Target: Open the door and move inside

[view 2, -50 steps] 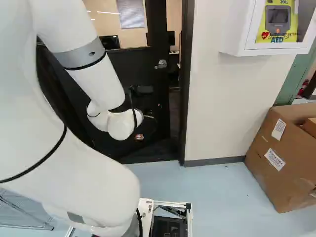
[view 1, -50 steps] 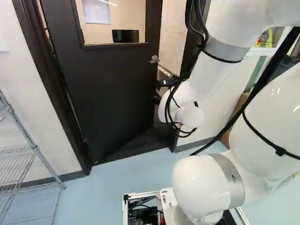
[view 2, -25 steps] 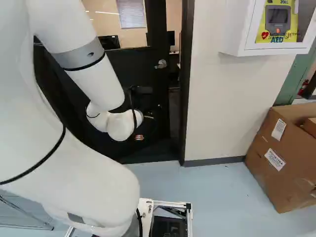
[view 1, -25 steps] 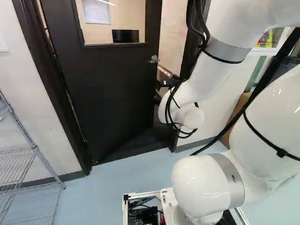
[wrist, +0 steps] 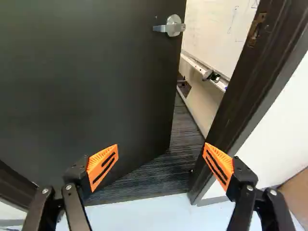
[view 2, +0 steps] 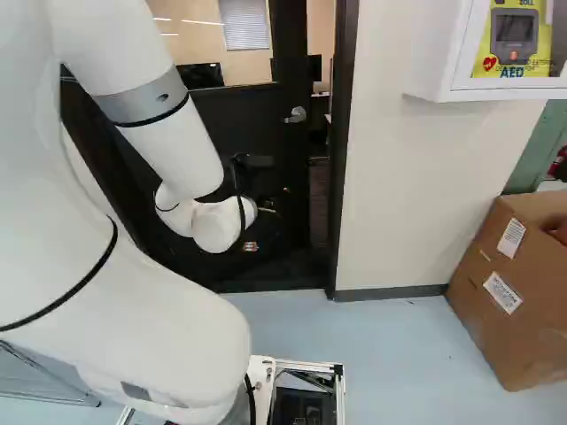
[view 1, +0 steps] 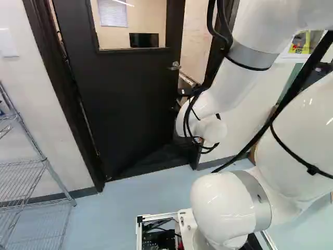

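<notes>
we have the door [view 1: 122,99] standing partly open, its leaf swung away from us into the room beyond, with a gap between its free edge and the dark door frame [wrist: 240,79]. the lever handle [wrist: 172,25] sits near that free edge, ahead of our pincer [view 2: 267,221] and apart from it. in the wrist view our pincer [wrist: 161,145] is spread wide, with nothing between its orange pads [wrist: 102,166]; one pad shows against the door, the other against the frame. through the gap we see dark striped flooring [wrist: 180,154] and a whiteboard [wrist: 219,33] with a ledge [wrist: 204,70] below it.

our arm [view 1: 226,83] reaches forward over the pale blue floor [view 1: 125,208], and its wrist is near the doorway. through the door's window [view 1: 122,36] we see a black monitor [view 1: 144,40] and a blind [view 1: 113,13].

at the left of the left base view a wire rack [view 1: 23,179] stands by the wall. at the right of the right base view a white cabinet [view 2: 434,75] hangs on the wall, with a cardboard box [view 2: 505,310] on the floor below.
</notes>
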You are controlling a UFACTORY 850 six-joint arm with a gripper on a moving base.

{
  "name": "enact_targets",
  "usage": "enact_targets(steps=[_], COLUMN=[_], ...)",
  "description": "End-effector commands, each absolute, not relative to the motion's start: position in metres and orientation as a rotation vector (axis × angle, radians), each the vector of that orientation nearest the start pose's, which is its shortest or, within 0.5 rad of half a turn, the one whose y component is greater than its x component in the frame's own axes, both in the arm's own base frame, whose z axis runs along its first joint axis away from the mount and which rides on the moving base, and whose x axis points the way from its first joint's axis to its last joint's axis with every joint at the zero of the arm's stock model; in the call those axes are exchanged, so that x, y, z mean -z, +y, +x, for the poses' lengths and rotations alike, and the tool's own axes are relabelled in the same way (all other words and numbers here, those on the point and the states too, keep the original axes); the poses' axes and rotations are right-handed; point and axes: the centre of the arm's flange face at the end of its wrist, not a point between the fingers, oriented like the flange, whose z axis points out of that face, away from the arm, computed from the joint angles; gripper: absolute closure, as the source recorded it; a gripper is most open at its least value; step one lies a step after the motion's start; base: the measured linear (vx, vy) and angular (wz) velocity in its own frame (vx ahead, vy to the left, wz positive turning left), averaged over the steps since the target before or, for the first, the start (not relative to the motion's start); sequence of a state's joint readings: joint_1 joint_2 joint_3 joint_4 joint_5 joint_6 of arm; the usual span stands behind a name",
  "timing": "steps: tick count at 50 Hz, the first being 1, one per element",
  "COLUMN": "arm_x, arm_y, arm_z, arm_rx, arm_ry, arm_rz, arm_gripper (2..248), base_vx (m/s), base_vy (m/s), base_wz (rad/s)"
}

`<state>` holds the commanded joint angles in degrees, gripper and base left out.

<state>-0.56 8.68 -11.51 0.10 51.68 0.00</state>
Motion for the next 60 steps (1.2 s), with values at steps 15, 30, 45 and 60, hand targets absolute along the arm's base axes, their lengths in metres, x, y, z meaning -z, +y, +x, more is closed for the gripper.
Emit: enact_targets(steps=[15,30,45,60], arm_x=[-0.3735,-0.3735,-0.3735,-0.3735], arm_y=[-0.0032,-0.0032,-0.0032,-0.0032], arm_z=[0.3145,0.3145,0.3145,0.3145], arm_rx=[1.848,1.848,1.848,1.848], arm_ry=[0.015,0.015,0.015,0.015], arm_rz=[-2.549,-2.549,-2.549,-2.549], arm_gripper=[3,3,3,3], base_vx=[0.038,0.043,0.044,0.047], base_vy=[0.105,0.113,0.068,0.044], base_wz=[0.266,0.198,0.028,-0.006])
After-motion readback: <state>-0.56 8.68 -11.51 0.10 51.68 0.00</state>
